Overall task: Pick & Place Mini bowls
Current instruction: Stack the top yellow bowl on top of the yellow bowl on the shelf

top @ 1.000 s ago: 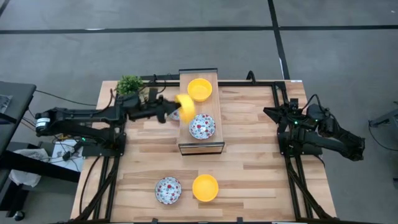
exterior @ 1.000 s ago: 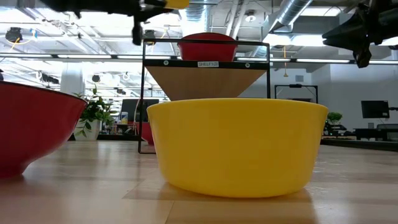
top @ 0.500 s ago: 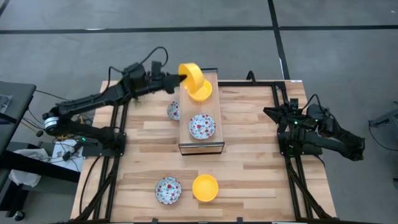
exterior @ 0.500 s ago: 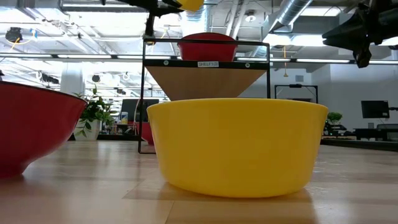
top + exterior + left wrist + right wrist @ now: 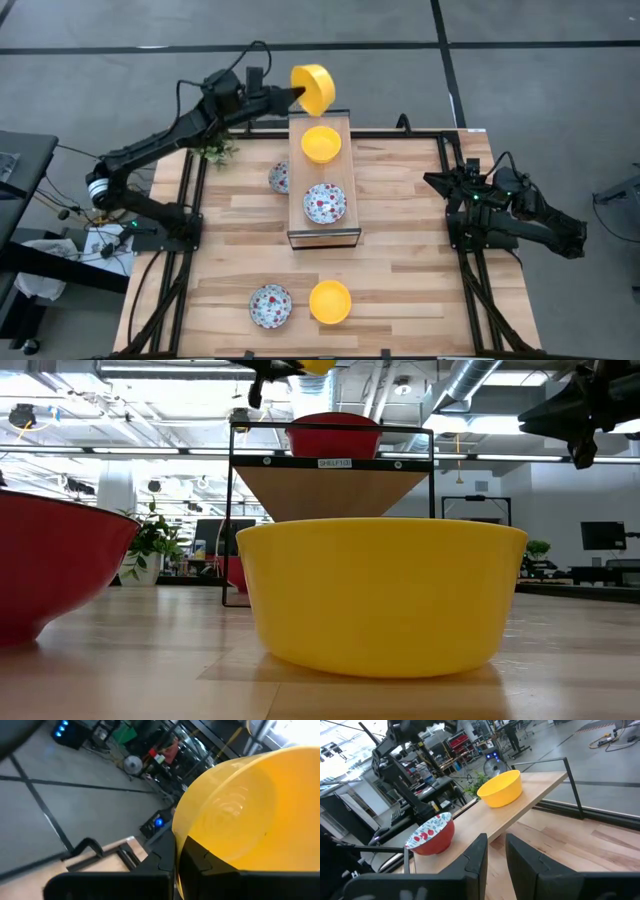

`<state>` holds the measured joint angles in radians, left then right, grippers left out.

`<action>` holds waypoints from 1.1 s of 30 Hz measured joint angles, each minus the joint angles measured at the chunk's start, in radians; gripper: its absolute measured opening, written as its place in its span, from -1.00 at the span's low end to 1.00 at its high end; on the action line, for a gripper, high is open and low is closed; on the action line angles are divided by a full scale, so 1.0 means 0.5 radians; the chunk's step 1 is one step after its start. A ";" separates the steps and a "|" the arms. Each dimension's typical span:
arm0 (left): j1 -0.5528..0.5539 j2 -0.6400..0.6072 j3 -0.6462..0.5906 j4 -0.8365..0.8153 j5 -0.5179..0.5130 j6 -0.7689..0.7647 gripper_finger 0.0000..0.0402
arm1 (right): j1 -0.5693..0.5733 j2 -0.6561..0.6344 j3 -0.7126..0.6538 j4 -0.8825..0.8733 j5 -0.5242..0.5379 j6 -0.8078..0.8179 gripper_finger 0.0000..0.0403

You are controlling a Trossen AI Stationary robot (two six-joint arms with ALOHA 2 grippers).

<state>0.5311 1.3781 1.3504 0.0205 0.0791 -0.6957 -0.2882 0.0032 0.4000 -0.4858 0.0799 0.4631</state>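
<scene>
My left gripper [image 5: 296, 93] is raised past the far end of the wooden shelf [image 5: 296, 215] and is shut on a yellow mini bowl [image 5: 314, 88] turned on its side. On the shelf's top sit a yellow bowl [image 5: 321, 144] and a floral bowl [image 5: 325, 202]. Another floral bowl [image 5: 279, 178] sits on the table at the shelf's left side. A floral bowl [image 5: 271, 305] and a yellow bowl [image 5: 330, 301] stand near the front edge. My right gripper [image 5: 436, 182] waits at the right, open, with nothing between its fingers [image 5: 477, 855]. My left gripper pinches the yellow bowl's rim [image 5: 176, 854] between its two fingers, one on each face of the wall. The fingers [image 5: 200, 862] come level from the table's left side. The bowl is lifted clear, tipped on its side, high above the shelf's far end.
A small green potted plant [image 5: 214, 150] stands at the far left corner, partly under my left arm. The low view has the front yellow bowl [image 5: 380, 595] filling its middle, a red-sided bowl [image 5: 50, 570] at its left and the shelf [image 5: 330, 462] behind.
My left gripper has risen and swung toward the table's far edge and right, carrying the yellow bowl from beside the shelf's left side to above its far end. The bowl stays tipped on its side in the hold. The plant now shows from under the arm.
</scene>
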 joint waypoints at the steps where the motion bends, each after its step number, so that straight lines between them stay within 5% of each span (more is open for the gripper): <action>1: 0.021 0.027 0.020 0.000 -0.002 -0.026 -0.98 | 0.000 0.000 0.000 0.000 0.000 0.000 -0.71; 19: 0.206 0.291 0.064 -0.228 0.173 -0.370 -0.98 | -0.001 0.000 0.000 -0.001 0.000 0.000 -0.71; 33: 0.105 0.299 0.062 -0.702 -0.059 -0.423 -0.98 | -0.001 0.000 0.000 -0.001 0.001 -0.001 -0.71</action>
<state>0.5837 1.5274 1.3812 -0.3302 0.0496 -0.9073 -0.2885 0.0032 0.4000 -0.4865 0.0803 0.4625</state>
